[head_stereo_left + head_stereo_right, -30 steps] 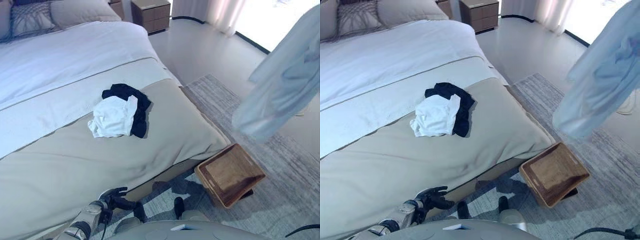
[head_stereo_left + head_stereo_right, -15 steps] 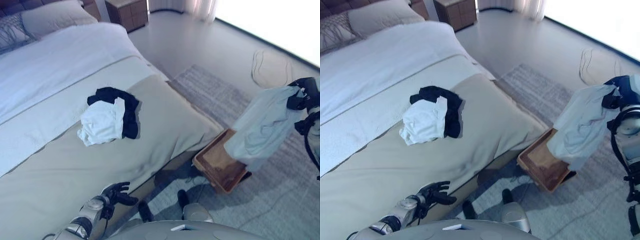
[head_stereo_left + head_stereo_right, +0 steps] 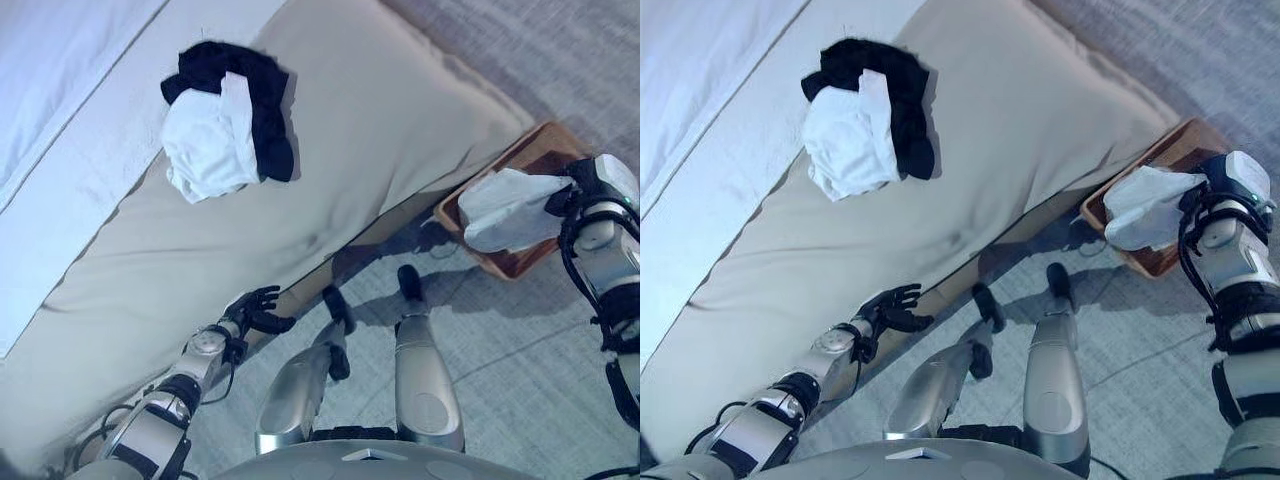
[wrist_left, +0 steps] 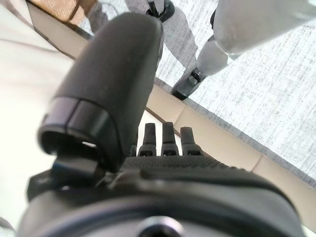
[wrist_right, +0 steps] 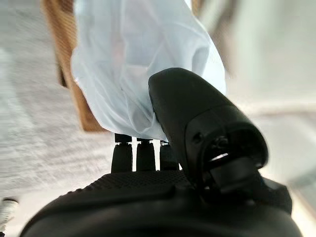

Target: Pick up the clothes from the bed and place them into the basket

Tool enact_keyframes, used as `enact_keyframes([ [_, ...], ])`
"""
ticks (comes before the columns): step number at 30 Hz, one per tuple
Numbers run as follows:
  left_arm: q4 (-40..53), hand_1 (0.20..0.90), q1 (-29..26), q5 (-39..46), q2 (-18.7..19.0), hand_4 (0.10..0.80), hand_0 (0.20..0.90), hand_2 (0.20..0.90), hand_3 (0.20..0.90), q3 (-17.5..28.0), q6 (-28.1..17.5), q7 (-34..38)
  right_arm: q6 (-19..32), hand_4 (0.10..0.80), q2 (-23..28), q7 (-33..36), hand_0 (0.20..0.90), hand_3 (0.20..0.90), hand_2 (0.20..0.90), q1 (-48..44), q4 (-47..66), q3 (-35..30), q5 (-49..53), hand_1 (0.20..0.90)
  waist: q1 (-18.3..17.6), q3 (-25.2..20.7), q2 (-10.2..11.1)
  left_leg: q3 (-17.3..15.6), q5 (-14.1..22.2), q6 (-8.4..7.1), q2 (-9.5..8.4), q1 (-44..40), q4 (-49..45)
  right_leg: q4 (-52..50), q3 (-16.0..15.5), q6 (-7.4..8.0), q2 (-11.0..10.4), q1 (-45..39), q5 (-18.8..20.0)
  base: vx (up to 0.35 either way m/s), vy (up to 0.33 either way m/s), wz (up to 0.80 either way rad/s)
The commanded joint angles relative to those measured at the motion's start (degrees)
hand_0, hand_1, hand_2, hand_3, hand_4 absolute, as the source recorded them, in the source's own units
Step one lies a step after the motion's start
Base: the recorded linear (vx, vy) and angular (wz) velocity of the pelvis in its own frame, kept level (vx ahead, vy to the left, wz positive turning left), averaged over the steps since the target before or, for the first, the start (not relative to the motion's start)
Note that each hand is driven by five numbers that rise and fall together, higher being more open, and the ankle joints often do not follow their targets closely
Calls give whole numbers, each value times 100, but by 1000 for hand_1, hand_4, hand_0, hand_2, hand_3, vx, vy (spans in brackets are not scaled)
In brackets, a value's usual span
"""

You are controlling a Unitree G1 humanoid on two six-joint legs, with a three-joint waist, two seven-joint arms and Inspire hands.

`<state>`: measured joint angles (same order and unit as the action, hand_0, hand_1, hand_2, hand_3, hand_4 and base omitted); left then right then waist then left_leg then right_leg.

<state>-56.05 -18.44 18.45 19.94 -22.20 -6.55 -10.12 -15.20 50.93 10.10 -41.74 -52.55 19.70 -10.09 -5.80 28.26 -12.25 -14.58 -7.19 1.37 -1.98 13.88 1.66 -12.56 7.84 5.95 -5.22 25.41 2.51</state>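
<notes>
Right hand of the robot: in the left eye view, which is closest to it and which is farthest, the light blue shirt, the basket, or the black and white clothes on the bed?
From the right hand:
1. Light blue shirt, held in that hand, over the basket.
2. Basket, on the rug just below the shirt, beside the bed's corner.
3. Black and white clothes, far off on the bed, toward the robot's left.

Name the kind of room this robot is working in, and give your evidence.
Most likely a bedroom: a made bed with loose clothes on it, a grey rug on the floor beside it, and a wooden basket for laundry.
</notes>
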Motion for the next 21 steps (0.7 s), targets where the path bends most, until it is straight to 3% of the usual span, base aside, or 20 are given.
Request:
enact_keyframes([
  [1,262,900,17,243,517,800,900,900,900,-108,-236,-77,-117,800,532,369,900,900,900,-1020,-203,260,-191,900,68,41,45,724,741,12,-293,583,-1318,-429,-800,-474,-143,11,-347,-111,-140,13],
  [6,571,900,85,458,591,800,900,900,900,-184,-367,-199,-270,800,649,694,900,900,900,-1330,-157,251,12,900,89,153,-238,797,771,1,-398,861,-1636,-884,-845,-598,-209,330,-575,-51,-13,16],
  [10,630,900,231,511,494,800,900,900,900,-118,-257,-192,-263,800,708,748,900,900,900,-1143,-73,5,-31,900,53,134,-262,811,872,-3,-418,745,-1751,-988,-837,-666,-233,223,-694,32,74,21],
  [15,349,900,525,450,326,800,900,900,900,-15,-193,-42,-81,800,739,988,900,900,900,-561,377,-445,210,900,66,-50,96,783,929,-29,-282,237,-1446,-560,-906,-640,-183,-368,-600,96,65,13],
  [19,117,900,781,477,270,800,900,900,900,255,-156,150,115,800,661,1356,900,900,900,384,1739,-1270,130,900,41,-295,571,789,898,-41,-157,-249,-956,9,-904,-526,-64,-943,-402,125,41,7],
  [21,47,900,944,465,225,800,900,900,900,469,-62,240,48,800,554,1160,900,900,900,965,2888,-1745,45,900,33,-495,810,838,879,-38,-119,-519,-674,296,-913,-449,-10,-1244,-307,170,70,15],
])
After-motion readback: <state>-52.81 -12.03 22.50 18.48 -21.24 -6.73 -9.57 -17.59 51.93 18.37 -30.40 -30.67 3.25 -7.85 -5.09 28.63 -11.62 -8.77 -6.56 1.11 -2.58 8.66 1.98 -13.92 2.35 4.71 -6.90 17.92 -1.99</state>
